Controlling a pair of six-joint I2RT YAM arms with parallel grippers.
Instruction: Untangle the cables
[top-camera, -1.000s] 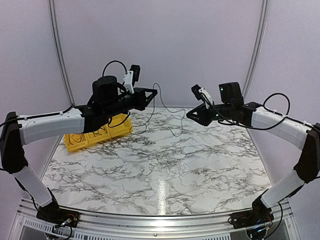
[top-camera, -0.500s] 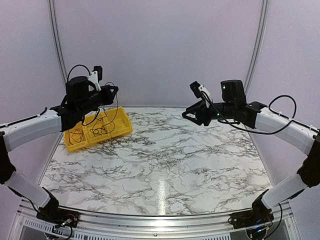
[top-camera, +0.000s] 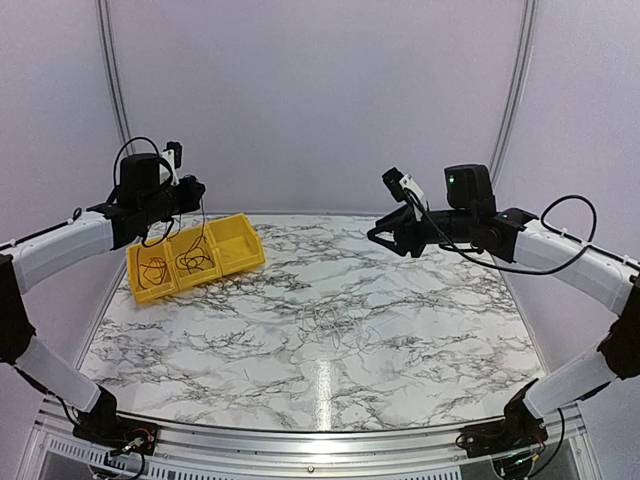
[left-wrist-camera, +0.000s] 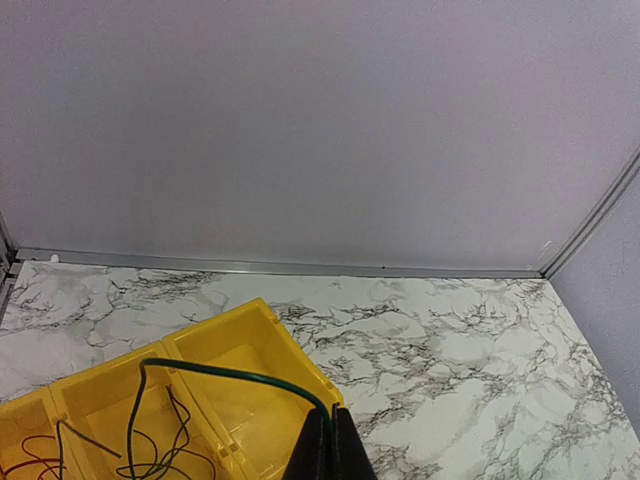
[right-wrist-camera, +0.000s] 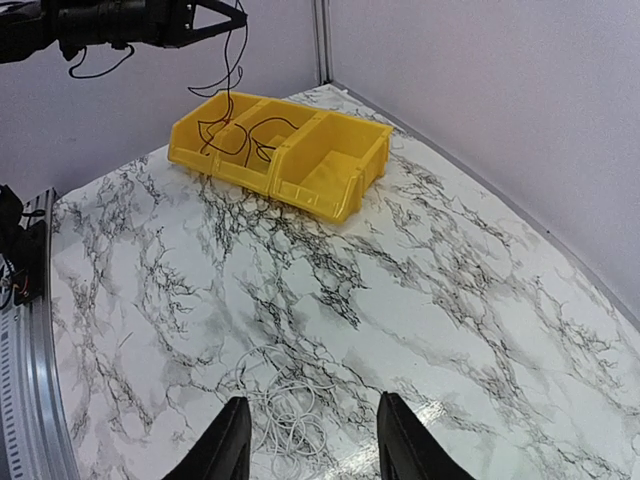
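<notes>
The left claw (top-camera: 196, 186) hangs in the air over the far left corner of the white, grey-veined marble-patterned tabletop (top-camera: 430, 340). Its two fingers are pinched tight together on one end of a thin greenish wire (left-wrist-camera: 215, 372). From the pinch the wire arcs up and away, then drops into the middle compartment of the yellow plastic bin with three compartments (top-camera: 150, 292), which sits slantwise in that corner. In that compartment lies a small loose coil of thin black wire (top-camera: 193, 262), and in the compartment toward the left edge lies a reddish coil (top-camera: 152, 270).

The right claw (top-camera: 378, 235) is held high over the far right part of the tabletop, pointing in toward the middle. Its fingers stand roughly half apart and there is nothing between them.

A loose tangle of very thin pale wires (top-camera: 335, 328) lies flat on the tabletop about midway between the left and right edges, well apart from the bin and touched by neither claw. From the right wrist's own view the tangle (right-wrist-camera: 285, 400) shows just ahead of the spread fingers, with the tabletop under it.
</notes>
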